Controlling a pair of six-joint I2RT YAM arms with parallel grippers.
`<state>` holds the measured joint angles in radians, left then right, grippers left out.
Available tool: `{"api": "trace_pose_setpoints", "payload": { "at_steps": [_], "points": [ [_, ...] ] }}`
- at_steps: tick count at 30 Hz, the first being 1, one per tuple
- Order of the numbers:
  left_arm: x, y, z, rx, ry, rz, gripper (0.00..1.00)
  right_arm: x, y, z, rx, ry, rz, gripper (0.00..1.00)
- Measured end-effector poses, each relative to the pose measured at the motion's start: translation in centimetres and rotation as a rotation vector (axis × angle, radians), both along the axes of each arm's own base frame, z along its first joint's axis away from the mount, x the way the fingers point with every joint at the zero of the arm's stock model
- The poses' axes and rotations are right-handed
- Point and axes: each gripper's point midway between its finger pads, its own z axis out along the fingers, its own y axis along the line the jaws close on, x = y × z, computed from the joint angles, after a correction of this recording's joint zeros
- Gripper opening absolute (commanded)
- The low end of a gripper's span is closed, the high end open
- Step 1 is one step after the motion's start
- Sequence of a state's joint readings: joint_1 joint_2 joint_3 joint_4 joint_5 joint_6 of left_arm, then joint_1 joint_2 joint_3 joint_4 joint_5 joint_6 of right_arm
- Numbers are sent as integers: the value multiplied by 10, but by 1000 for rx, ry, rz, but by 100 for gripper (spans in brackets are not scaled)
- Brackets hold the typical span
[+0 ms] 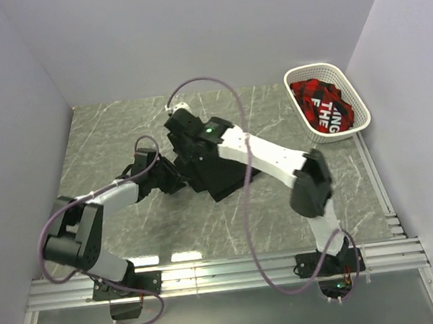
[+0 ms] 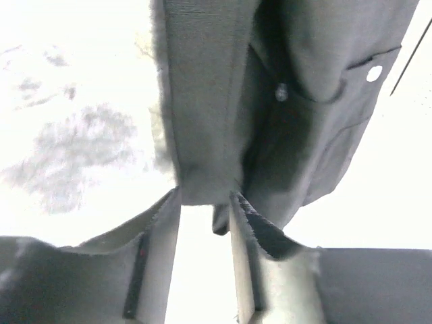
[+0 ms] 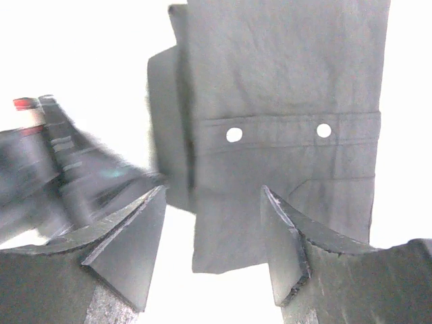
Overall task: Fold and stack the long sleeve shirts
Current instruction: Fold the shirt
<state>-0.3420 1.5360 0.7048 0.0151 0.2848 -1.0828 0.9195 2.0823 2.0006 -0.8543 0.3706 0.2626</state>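
Now L hand & R hand spread at shirt; basket holds red-black cloth.

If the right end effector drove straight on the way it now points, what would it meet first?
The black shirt. Its strip with two white buttons lies directly ahead of the open right end effector. Nothing shows in between, though the depth to the fabric is unclear.

You've got one black long sleeve shirt lying folded in a compact bundle near the middle of the table, small white buttons facing up; it seems flat, though it's half hidden from above.
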Motion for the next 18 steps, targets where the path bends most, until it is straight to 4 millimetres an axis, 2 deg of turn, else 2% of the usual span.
{"api": "trace_pose_setpoints", "payload": {
  "at_steps": [1, 3, 6, 8, 10, 13, 15, 18],
  "points": [
    [0, 2, 4, 6, -5, 8, 51, -4, 0, 17, 58, -11, 8, 65],
    [-1, 10, 13, 26, -24, 30, 52, -12, -3, 40, 156, -19, 15, 65],
    [-1, 25, 28, 54, -60, 63, 52, -21, -20, 55, 320, 15, 6, 64],
    [0, 35, 38, 76, -86, 84, 51, -19, -36, 48, 436, 61, -17, 64],
    [5, 47, 47, 114, -106, 104, 50, -17, -55, 32, 566, 139, -48, 64],
    [25, 52, 73, 158, -166, 107, 43, -6, -79, -3, 710, 252, -114, 64],
    [49, 48, 99, 164, -233, 100, 36, -10, -78, -21, 769, 329, -112, 64],
    [90, 35, 134, 144, -330, 78, 27, -25, -57, -23, 854, 410, -37, 63]
  ]
}}
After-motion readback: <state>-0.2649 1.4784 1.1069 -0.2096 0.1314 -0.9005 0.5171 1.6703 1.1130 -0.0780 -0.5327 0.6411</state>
